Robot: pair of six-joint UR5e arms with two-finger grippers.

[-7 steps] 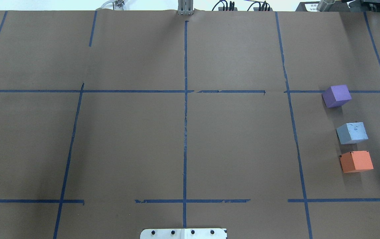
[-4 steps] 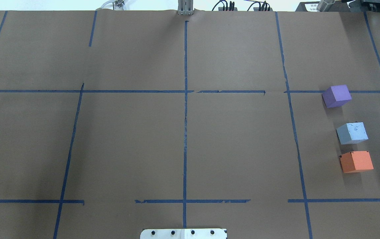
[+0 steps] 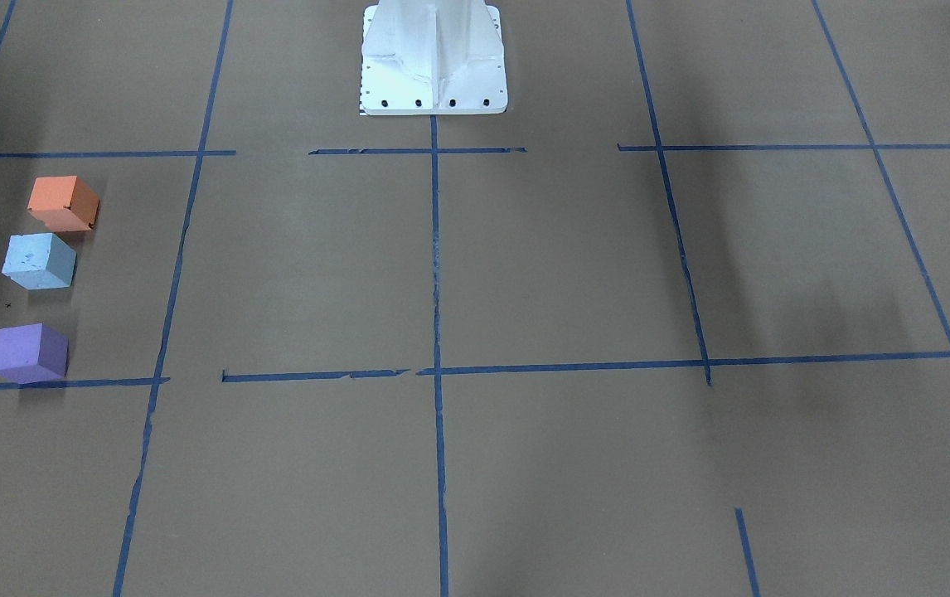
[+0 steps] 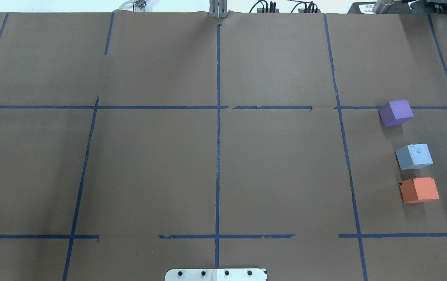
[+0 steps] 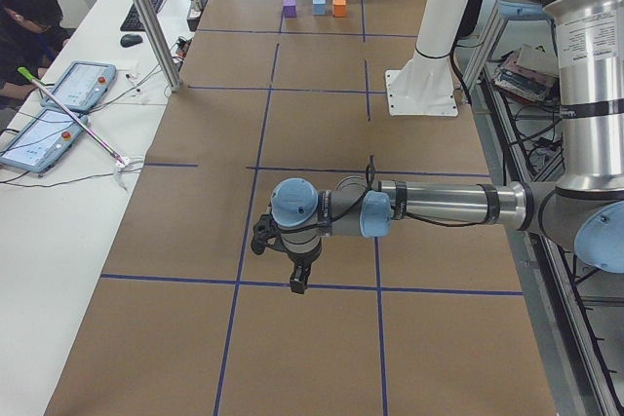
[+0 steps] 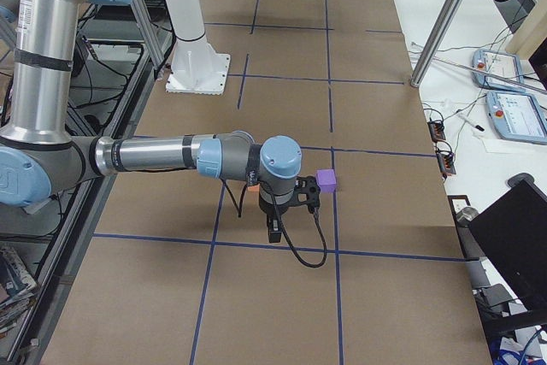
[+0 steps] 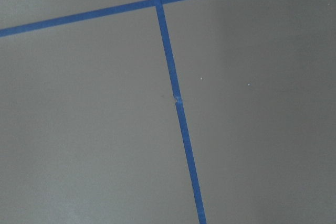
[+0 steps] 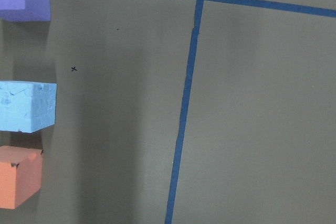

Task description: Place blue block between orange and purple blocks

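Nothing moved across the overhead frames: all three blocks lay exactly where they had lain a second before, and no arm entered that view at any point.

**Block positions.** The blue block [image 4: 414,156] rested flat on the tabletop [image 4: 149,168] at its right side. The purple block [image 4: 396,112] lay beyond it on the far side, on a tape line [image 4: 356,107]. The orange block [image 4: 419,190] lay on the near side. Blue stood just beside orange with a narrow gap and sat clearly apart from purple. The row ran slightly slanted, purple lying a little further left than the other two. No block touched another.

**Arms.** The right arm [image 6: 171,153] reached out low over the tabletop, its wrist close to the blocks and right of them. Its wrist camera showed all three at the left edge of the frame. The left arm [image 5: 439,204] reached over the left end of the tabletop, well apart from the blocks. Its wrist camera showed only brown paper and tape.

**Jaws.** Both sets of jaws appeared only in the side views, so whether they were open or closed cannot be told. Neither set had hold of a block, since all three blocks sat free on the tabletop.

**Task status.** Judged from this layout, the placement was complete: blue lay between orange and purple. The unchanged scene suggests that nothing further was being done to the blocks.
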